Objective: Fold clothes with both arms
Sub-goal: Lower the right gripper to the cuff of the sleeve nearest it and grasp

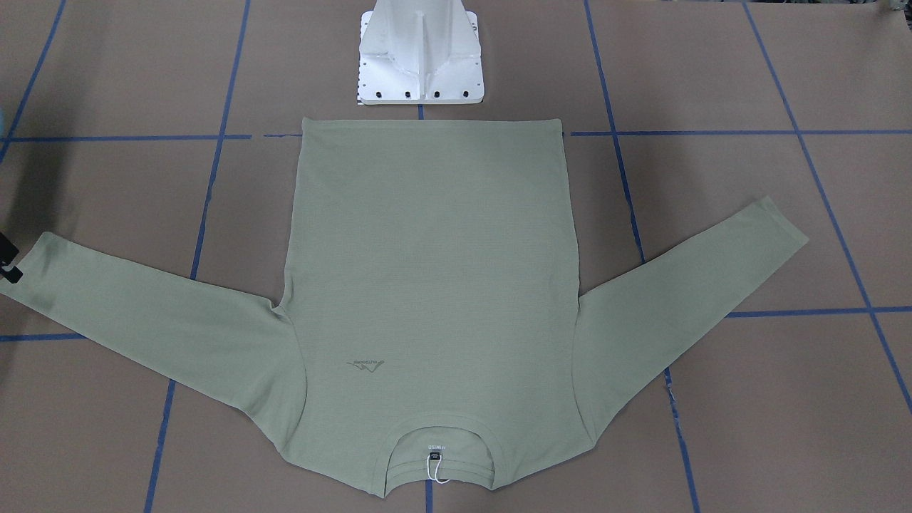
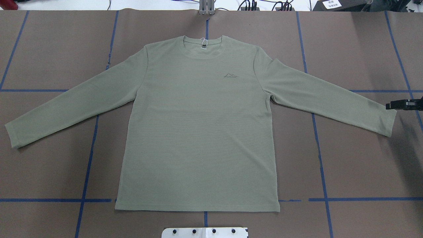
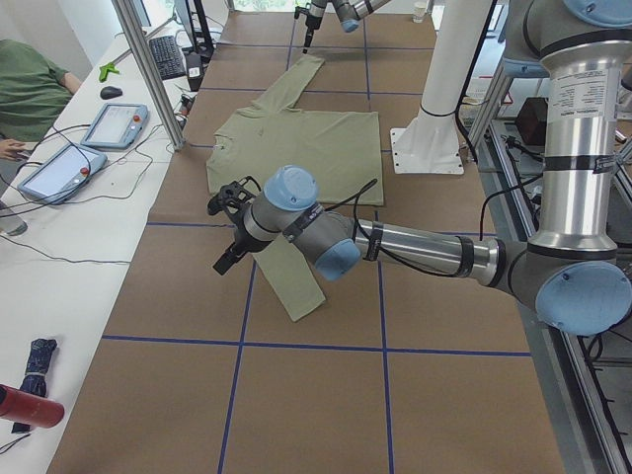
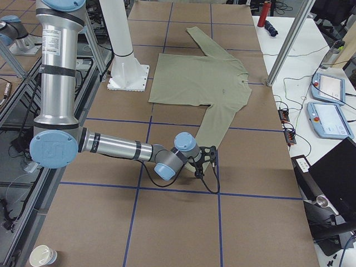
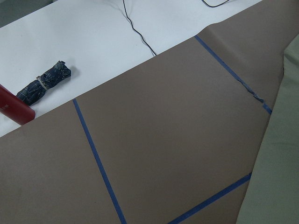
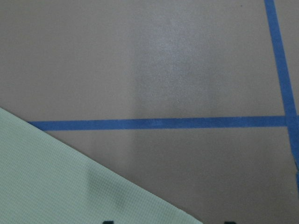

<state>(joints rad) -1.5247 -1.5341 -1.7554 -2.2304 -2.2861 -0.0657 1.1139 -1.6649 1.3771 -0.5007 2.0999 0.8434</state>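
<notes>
The pale sage-green shirt [image 2: 198,132] lies flat and face up on the brown table [image 2: 363,165]. Its neck [image 2: 203,46] points away from the robot and both sleeves are spread out. My right gripper [image 2: 388,106] sits at the end of the right sleeve cuff [image 2: 386,122], low over the table, also seen at the frame edge [image 1: 10,271]. In the right wrist view two dark fingertips [image 6: 106,222] show far apart beside the sleeve [image 6: 56,182]. My left gripper [image 3: 223,257] hovers past the left sleeve [image 3: 286,281]; I cannot tell whether it is open or shut.
The white pedestal base [image 1: 420,64] stands just behind the shirt's hem. Blue tape lines [image 2: 317,148] cross the table. A white side bench carries tablets [image 3: 114,123], a red bottle [image 5: 11,112] and a rolled dark cloth [image 5: 44,86]. A person [image 3: 30,89] sits there.
</notes>
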